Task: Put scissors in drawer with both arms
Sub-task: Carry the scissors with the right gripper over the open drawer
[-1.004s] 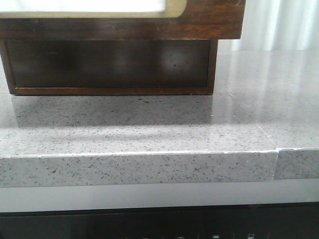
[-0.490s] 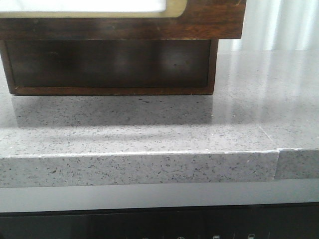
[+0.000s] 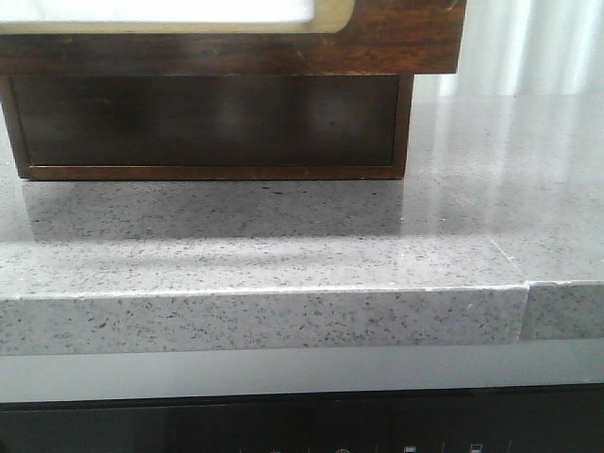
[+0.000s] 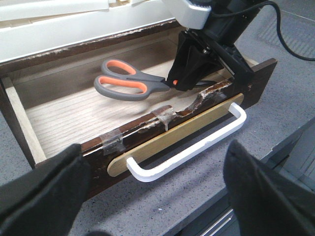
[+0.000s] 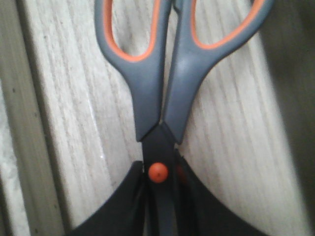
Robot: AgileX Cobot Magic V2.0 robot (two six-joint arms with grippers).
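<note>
the drawer (image 4: 64,118) stands pulled open on the grey speckled counter (image 4: 197,196), its white handle (image 4: 197,147) and brass plate at the front, tape strips (image 4: 110,141) over the chipped top edge. the scissors (image 4: 128,81) are inside the open drawer over its pale wood floor, handles pointing toward nine o'clock in the left wrist view. the right gripper (image 4: 189,81) is clenched on the scissors at the blades near the orange pivot (image 5: 157,172), at three o'clock of the handles. the left gripper (image 4: 152,191) is spread wide, grasping nothing, its fingers (image 4: 44,191) hanging in front of the drawer face. in the front view the lower part of the drawer's front shows above the dark wooden base.
</note>
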